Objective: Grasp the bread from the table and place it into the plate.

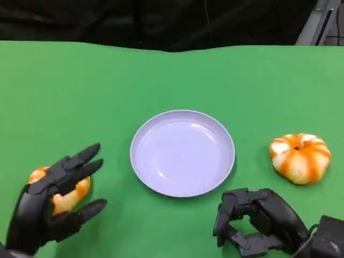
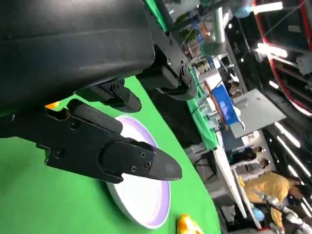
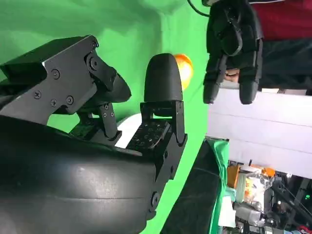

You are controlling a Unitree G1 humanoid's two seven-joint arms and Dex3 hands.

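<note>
1. Here your left hand hovers spread over a bread roll, not gripping it.
2. Your right hand sits curled, holding nothing.
3. A second bread roll lies right of the plate.

Green table with lavender plate, two orange-white breads.

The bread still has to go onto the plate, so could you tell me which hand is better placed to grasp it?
Left. The left hand already hovers spread over a bread piece; the right hand sits curled, apart from the other bread.
</note>
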